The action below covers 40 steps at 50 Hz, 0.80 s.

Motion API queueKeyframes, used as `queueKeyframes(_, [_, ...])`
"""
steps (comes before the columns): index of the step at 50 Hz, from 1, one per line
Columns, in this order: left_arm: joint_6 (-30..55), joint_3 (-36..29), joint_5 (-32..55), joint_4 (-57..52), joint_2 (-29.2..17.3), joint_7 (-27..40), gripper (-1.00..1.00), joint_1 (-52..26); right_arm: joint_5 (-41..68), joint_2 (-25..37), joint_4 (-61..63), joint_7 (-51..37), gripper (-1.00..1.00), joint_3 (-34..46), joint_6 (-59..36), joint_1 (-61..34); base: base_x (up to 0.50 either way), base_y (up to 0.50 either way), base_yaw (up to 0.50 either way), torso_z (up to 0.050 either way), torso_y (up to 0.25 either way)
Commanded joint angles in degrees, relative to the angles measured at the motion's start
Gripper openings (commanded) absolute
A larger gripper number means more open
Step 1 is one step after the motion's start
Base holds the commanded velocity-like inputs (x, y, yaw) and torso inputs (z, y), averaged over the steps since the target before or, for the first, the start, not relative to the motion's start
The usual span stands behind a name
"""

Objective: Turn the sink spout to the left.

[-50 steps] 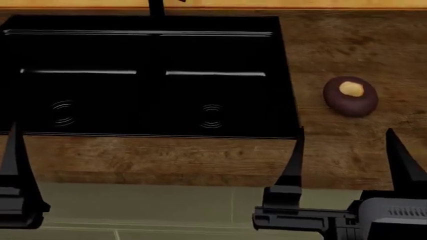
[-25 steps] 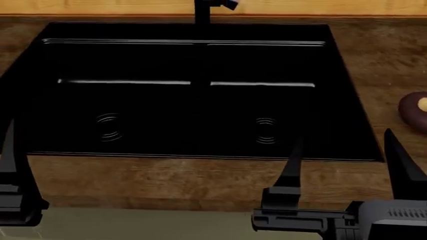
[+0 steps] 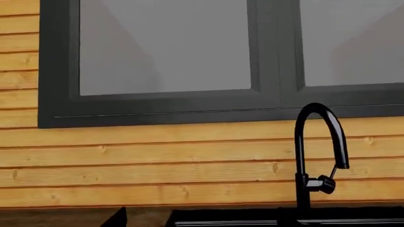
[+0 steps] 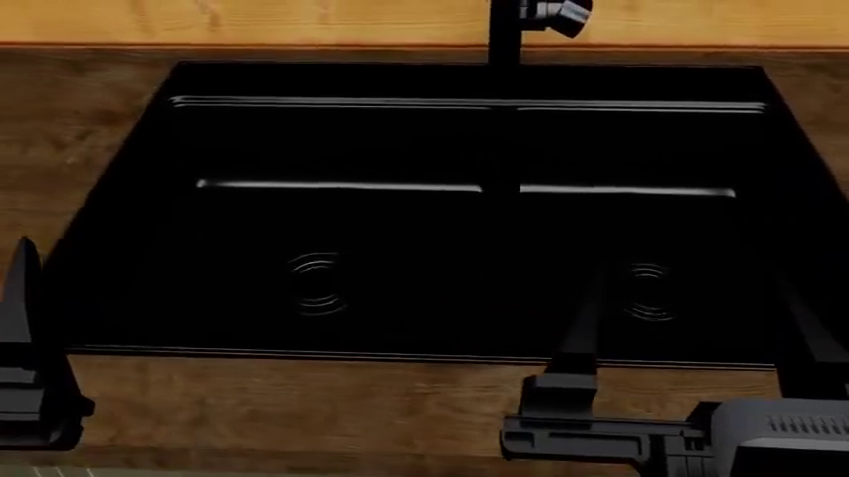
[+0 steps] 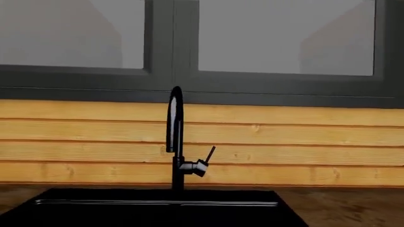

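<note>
The sink point(image 4: 398, 139) is a wide black double basin with two ridged drains, set in a wooden counter. The sink spout's upright post point(image 4: 504, 30) stands at the sink's rear edge, cut off by the head view's top. The left wrist view shows the whole black gooseneck spout point(image 3: 302, 156), its nozzle curving down. In the right wrist view the spout point(image 5: 175, 123) is seen nearly edge-on. My right gripper point(image 4: 693, 338) is open over the sink's front right. My left gripper point(image 3: 198, 220) is open, one finger point(image 4: 24, 298) at the front left. Both are far from the spout.
A thin side lever point(image 5: 210, 153) sticks up from the bracket beside the spout post. The wooden counter point(image 4: 332, 407) runs along the sink's front. A plank wall point(image 5: 284, 142) with a dark-framed window point(image 5: 170, 80) stands behind the faucet.
The sink has slid right and down in the head view and looks larger. The dark round object on the counter has left the view at the right. Both grippers keep their pose.
</note>
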<state>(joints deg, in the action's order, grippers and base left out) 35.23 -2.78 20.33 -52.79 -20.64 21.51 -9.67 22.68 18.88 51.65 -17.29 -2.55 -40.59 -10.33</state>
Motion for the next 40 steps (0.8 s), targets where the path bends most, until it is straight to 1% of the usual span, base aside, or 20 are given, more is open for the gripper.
queueKeyframes(1, [0.71, 0.81, 2.22, -0.76, 0.08, 0.33, 1.00, -0.44, 0.12, 0.38, -0.27, -0.38, 1.00, 0.23, 0.31, 0.03, 0.15, 0.41, 0.00, 0.000, 0.000])
queueKeyframes(3, [0.71, -0.13, 0.99, -0.91, -0.51, 0.57, 1.00, -0.51, 0.19, 0.38, -0.69, -0.27, 1.00, 0.11, 0.69, 0.21, 0.16, 0.40, 0.00, 0.000, 0.000])
queueKeyframes(25, [0.24, -0.92, 1.30, -0.42, -1.15, 1.34, 1.00, -0.71, 1.12, 0.75, -0.90, -0.61, 1.00, -0.05, 1.85, 0.87, 0.16, 0.39, 0.00, 0.000, 0.000])
queueKeyframes(32, [-0.02, -1.27, 1.24, -0.18, -1.41, 1.52, 1.00, -0.66, 1.19, 0.74, -1.55, -0.64, 1.00, -0.15, 2.70, 1.29, 0.17, 0.13, 0.00, 0.000, 0.000])
queueKeyframes(40, [-0.21, -1.77, 1.38, -0.04, -1.87, 1.43, 1.00, -0.55, 1.82, 0.80, -1.68, -1.02, 1.00, -0.37, 2.43, 1.22, 0.17, 0.00, 0.00, 0.000, 0.000])
